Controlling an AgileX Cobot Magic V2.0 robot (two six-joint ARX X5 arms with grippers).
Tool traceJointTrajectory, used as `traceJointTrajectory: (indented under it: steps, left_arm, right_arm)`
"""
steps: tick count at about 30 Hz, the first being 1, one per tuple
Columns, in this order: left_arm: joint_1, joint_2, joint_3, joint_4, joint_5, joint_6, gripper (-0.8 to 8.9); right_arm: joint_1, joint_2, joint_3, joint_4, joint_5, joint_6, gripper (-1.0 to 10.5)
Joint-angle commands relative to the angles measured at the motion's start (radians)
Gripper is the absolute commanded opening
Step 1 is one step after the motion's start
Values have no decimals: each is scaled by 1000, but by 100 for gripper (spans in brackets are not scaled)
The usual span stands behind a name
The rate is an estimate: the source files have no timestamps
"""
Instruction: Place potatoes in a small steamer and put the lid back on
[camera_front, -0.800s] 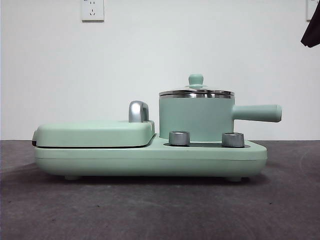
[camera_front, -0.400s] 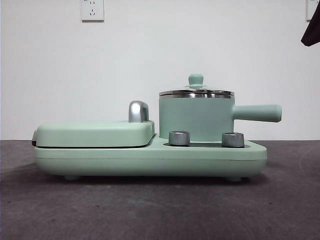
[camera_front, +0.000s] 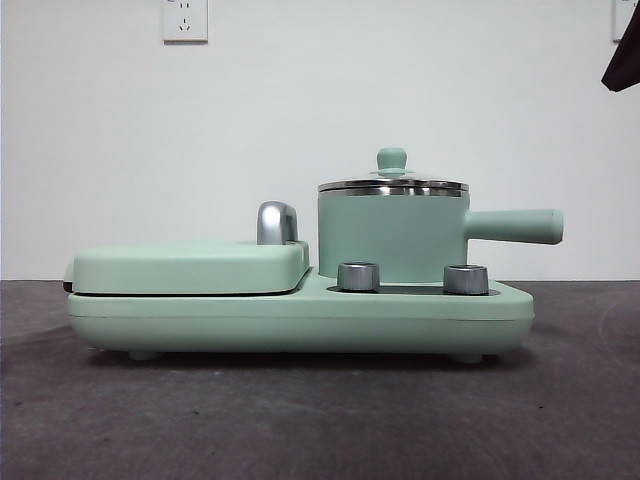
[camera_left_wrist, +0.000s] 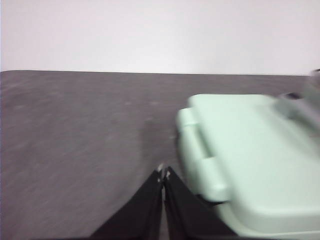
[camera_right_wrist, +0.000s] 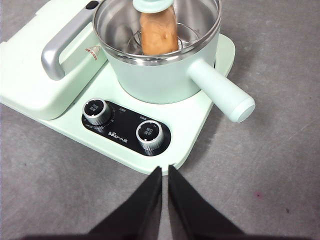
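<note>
The mint-green small steamer (camera_front: 390, 235) stands on the right of the cooker base, its straight handle (camera_front: 515, 226) pointing right. The glass lid (camera_front: 392, 184) rests on its steel rim, green knob (camera_front: 391, 158) on top. Through the lid in the right wrist view, the orange-brown potato (camera_right_wrist: 159, 31) lies inside the small steamer (camera_right_wrist: 165, 75) on a wire rack. My right gripper (camera_right_wrist: 164, 169) hovers shut, above the table in front of the dials. Beside the griddle end of the cooker, my left gripper (camera_left_wrist: 163, 172) hangs shut over the table, holding nothing.
The flat griddle cover (camera_front: 190, 265) with its chrome handle (camera_front: 277, 222) takes up the left of the base (camera_front: 300, 320). Two steel dials (camera_right_wrist: 97, 111) (camera_right_wrist: 149, 134) sit on the black panel. A black arm tip (camera_front: 622, 60) shows at the top right corner.
</note>
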Motion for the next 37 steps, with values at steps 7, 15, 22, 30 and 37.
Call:
traceJointTrajectory:
  steps: [7,15,22,30,37]
  left_arm:
    - [119,-230,-232,49,-3,20,6]
    - [119,-226,-231,1,2,17,6]
    - [119,-226,-231,1,2,18,6]
    - [119,-226,-231,1,2,18,6]
    - [119,-226,-231,1,2,18,6]
  right_arm:
    - [5,3,11,13,-2,10,16]
    - [5,3,11,16,-2,10,16]
    - [5,3,11,16,-2,10,16]
    - [-11,-32,3,24,33,-74,16]
    - [-133,-366,-368,423,110,-68,16]
